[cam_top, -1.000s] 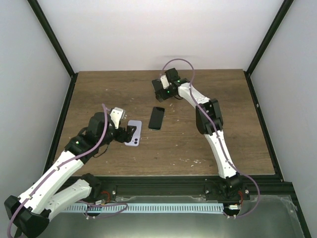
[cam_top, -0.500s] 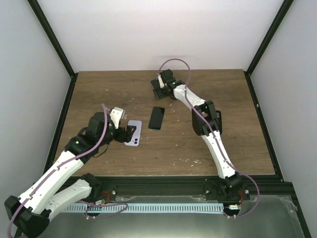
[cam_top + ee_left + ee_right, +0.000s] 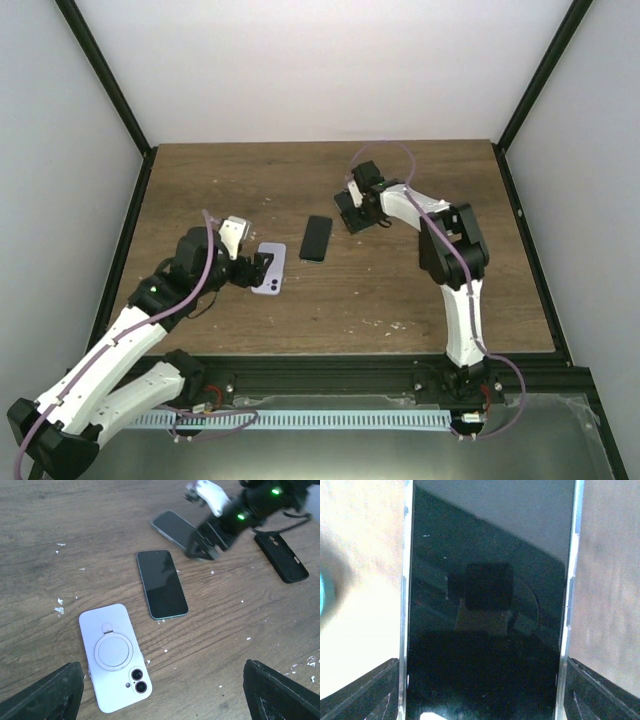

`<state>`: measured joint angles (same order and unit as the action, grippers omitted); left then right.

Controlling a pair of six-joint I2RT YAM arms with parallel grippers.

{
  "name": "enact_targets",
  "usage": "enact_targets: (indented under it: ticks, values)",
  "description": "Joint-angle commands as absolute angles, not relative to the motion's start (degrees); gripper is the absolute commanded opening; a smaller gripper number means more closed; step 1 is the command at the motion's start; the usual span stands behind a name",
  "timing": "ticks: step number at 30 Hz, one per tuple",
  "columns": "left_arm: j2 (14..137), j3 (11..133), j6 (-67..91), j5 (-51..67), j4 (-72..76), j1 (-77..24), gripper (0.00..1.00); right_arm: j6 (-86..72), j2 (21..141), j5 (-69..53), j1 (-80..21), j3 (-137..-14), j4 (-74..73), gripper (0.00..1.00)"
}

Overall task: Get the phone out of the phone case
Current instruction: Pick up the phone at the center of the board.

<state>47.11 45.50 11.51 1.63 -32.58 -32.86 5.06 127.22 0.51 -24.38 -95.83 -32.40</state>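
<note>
Looking along my left pincer (image 3: 162, 702), I have its fingers spread wide and pinching nothing. The lilac plastic phone case (image 3: 114, 657) lies flat on the brown wooden table (image 3: 60, 510) just ahead of them, back up, with a round ring at its middle. Two camera lenses show in its corner cut-out, so I judge the phone is inside, though its screen is hidden.

The case's long axis runs nearly along my line of reach, leaning a little left at the far end, with the lens end nearest my fingertips. The coming move turns on that: I would close across the short width, one finger on each long edge.

My left arm is plainly the nearer one. My right pincer (image 3: 352, 212) is well apart, beyond a bare dark-screened phone with teal edges (image 3: 161, 583). It too is spread, straddling the long edges of a silver-edged dark phone (image 3: 487, 605) directly beneath it; whether it touches I cannot tell. A black phone case (image 3: 280, 556) that looks empty lies further off.
</note>
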Motion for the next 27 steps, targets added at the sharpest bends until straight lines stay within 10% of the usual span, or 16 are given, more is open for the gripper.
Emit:
enact_targets:
  ticks: [1,8,27]
  values:
    - [45.89,44.76,10.75,0.86,-31.38,-32.39,0.88,10.27,118.72,0.64,-24.18,-81.13,-39.45,0.81]
    - [46.07,44.69,10.78,0.35,-31.38,-32.3,0.88,13.9,108.89,-0.32,-24.23,-67.0,-43.74,1.0]
    - [45.7,44.56,10.69,-0.61,-31.47,-32.32,0.88,14.32,119.48,-6.24,-24.2,-78.51,-45.26,0.97]
